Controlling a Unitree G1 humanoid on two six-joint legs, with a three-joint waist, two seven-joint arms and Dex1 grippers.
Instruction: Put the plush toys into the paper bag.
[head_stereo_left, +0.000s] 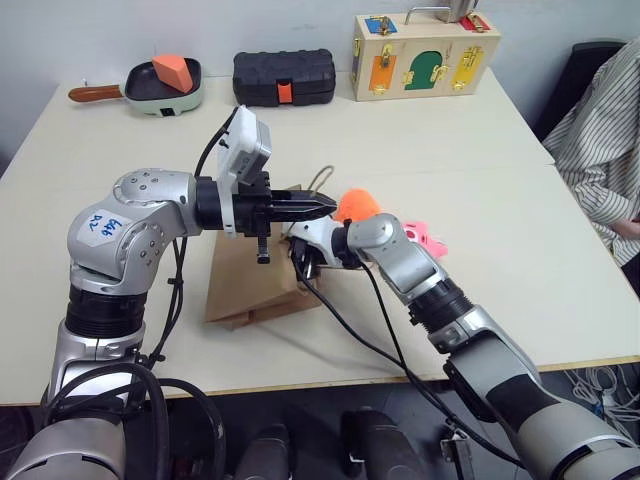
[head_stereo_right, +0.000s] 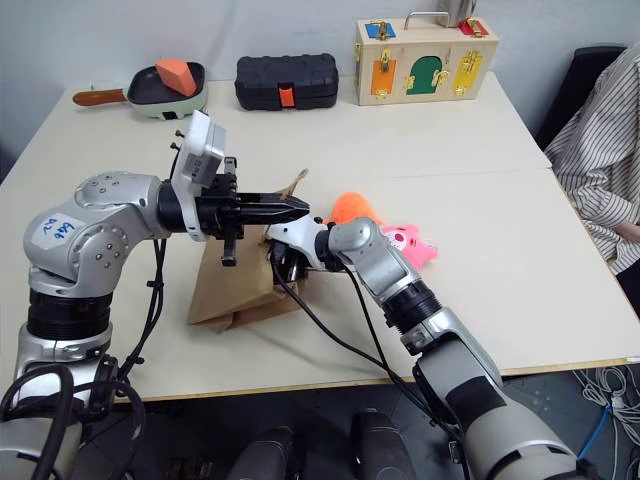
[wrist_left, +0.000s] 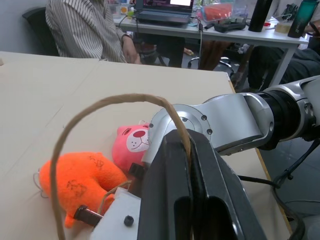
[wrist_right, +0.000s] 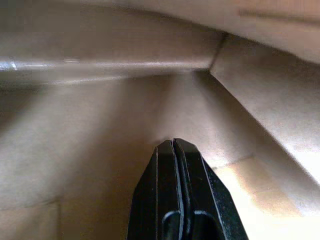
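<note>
- Neither toy was bagged yet: the orange plush toy (head_stereo_left: 357, 205) and the pink plush toy (head_stereo_right: 405, 244) lay at frame centre on the table (head_stereo_left: 480, 180), just right of the paper bag (head_stereo_left: 250, 285).
- My left gripper (head_stereo_left: 322, 205) was pinched together on the twine handle (wrist_left: 107, 102), lifting the bag's mouth.
- My right gripper (wrist_right: 175, 150), fingers together and empty, sat inside the bag.
</note>
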